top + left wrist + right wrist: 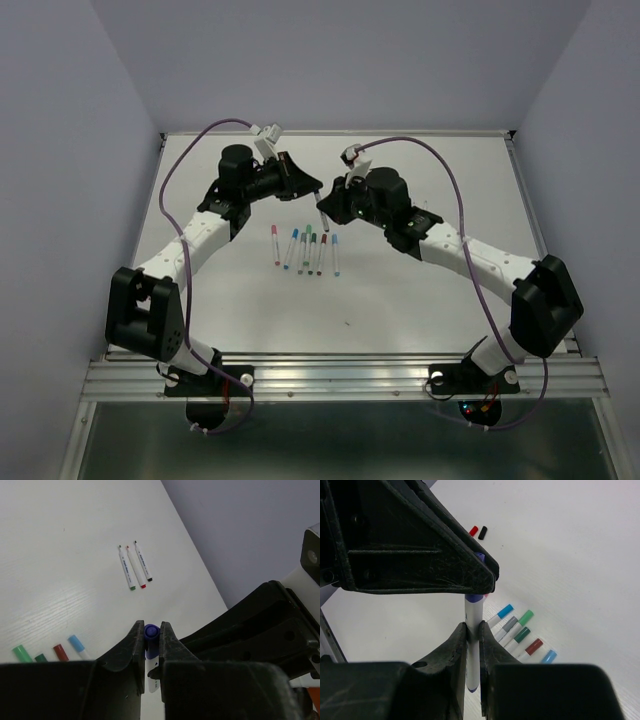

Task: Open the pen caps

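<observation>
- The left wall (70, 150) is plain pale lilac. It meets a back wall (340, 60) of the same colour above the table (430, 290), which is matt white and bare-looking.
- From the lower left of the top view, the left arm (190, 245) reaches up towards the centre.
- The left gripper (151, 628) is nearly closed, its fingers pinching the blue cap (152, 642) of the held pen (473, 655).
- In the left wrist view, three uncapped pens (134, 567) lie side by side on the white surface above the fingers.
- A row of pens (305, 250) with coloured caps lies at the centre of the table, below both grippers.
- The right gripper (472, 627) is narrowed onto the held pen's white barrel.
- A red cap (473, 530) and a black cap (482, 532) lie loose, just beside each other.
- A metal rail (340, 372) runs along the bottom edge.
- The right wall (590, 130) is lilac too.
</observation>
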Tool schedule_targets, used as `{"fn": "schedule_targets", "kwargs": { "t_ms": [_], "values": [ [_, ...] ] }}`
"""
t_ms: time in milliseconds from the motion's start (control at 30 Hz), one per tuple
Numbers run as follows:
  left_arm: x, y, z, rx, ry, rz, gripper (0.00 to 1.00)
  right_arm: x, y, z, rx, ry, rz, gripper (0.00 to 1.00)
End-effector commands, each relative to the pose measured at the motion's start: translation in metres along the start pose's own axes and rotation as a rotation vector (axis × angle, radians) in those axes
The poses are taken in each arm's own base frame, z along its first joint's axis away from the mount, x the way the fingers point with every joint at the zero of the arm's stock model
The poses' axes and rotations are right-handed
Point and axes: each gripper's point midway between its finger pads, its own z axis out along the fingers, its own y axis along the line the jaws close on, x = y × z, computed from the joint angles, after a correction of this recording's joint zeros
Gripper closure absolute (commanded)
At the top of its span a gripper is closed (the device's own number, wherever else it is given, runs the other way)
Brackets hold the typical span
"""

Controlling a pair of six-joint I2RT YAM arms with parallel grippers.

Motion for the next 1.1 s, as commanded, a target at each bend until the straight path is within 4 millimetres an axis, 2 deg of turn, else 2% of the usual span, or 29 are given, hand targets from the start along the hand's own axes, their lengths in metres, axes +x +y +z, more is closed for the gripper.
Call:
{"fn": "schedule_targets", "kwargs": {
  "t_ms": [0, 67, 100, 133, 167, 233, 267, 333, 367, 533, 667, 700, 767, 833, 867, 900, 933, 967, 1000, 1033, 1067],
  "values": [
    [-0.049, -0.019, -0.002, 0.009, -0.122, 0.097, 1.00, 0.025, 0.033, 0.005, -0.207, 0.109, -0.007, 0.99],
    [-0.073, -0.015, -0.004, -0.027, -0.166, 0.108, 1.00, 0.052, 0.043, 0.000, -0.288, 0.194, 0.034, 0.99],
    [-0.088, -0.004, -0.011, -0.056, -0.198, 0.101, 1.00, 0.075, 0.048, -0.006, -0.337, 0.258, 0.065, 0.99],
    [-0.098, -0.001, -0.014, -0.058, -0.217, 0.100, 1.00, 0.088, 0.054, -0.011, -0.365, 0.294, 0.072, 0.99],
    [-0.117, 0.007, -0.020, -0.070, -0.251, 0.102, 1.00, 0.099, 0.053, -0.014, -0.363, 0.324, 0.087, 0.99],
    [-0.134, 0.009, -0.025, -0.069, -0.279, 0.100, 1.00, 0.124, 0.057, -0.026, -0.394, 0.388, 0.101, 0.99],
    [-0.145, 0.010, -0.025, -0.071, -0.296, 0.108, 1.00, 0.129, 0.068, -0.030, -0.428, 0.400, 0.099, 0.99],
    [-0.154, 0.013, -0.026, -0.081, -0.304, 0.113, 1.00, 0.134, 0.078, -0.037, -0.463, 0.416, 0.111, 0.99],
    [-0.161, 0.012, -0.026, -0.086, -0.314, 0.123, 1.00, 0.135, 0.081, -0.042, -0.484, 0.419, 0.109, 0.99],
    [-0.173, 0.036, -0.033, -0.180, -0.351, 0.105, 1.00, 0.130, 0.095, -0.054, -0.555, 0.418, 0.106, 0.99],
    [-0.171, 0.037, -0.039, -0.173, -0.347, 0.097, 1.00, 0.121, 0.081, -0.048, -0.446, 0.360, 0.084, 0.99],
    [-0.167, 0.034, -0.039, -0.162, -0.340, 0.097, 1.00, 0.109, 0.079, -0.046, -0.423, 0.332, 0.065, 0.99],
    [-0.160, 0.033, -0.042, -0.153, -0.329, 0.095, 1.00, 0.100, 0.074, -0.043, -0.375, 0.299, 0.052, 0.99],
    [-0.152, 0.031, -0.043, -0.139, -0.315, 0.093, 1.00, 0.080, 0.057, -0.035, -0.252, 0.227, 0.026, 0.99],
    [-0.146, 0.030, -0.045, -0.136, -0.309, 0.086, 1.00, 0.071, 0.043, -0.030, -0.168, 0.187, 0.008, 0.93],
    [-0.142, 0.028, -0.045, -0.129, -0.304, 0.084, 1.00, 0.062, 0.039, -0.029, -0.140, 0.162, -0.007, 0.86],
    [-0.137, 0.026, -0.045, -0.116, -0.290, 0.082, 1.00, 0.052, 0.033, -0.028, -0.110, 0.134, -0.011, 0.71],
    [-0.134, 0.025, -0.046, -0.111, -0.286, 0.076, 1.00, 0.038, 0.032, -0.026, -0.093, 0.099, -0.021, 0.38],
    [-0.127, 0.024, -0.048, -0.112, -0.279, 0.069, 1.00, 0.029, 0.027, -0.025, -0.061, 0.075, -0.042, 0.24],
    [-0.122, 0.020, -0.047, -0.104, -0.274, 0.071, 1.00, 0.022, 0.025, -0.023, -0.044, 0.057, -0.051, 0.15],
    [-0.117, 0.016, -0.049, -0.096, -0.274, 0.068, 1.00, 0.010, 0.018, -0.019, -0.008, 0.027, -0.071, 0.02]
  ]
}}
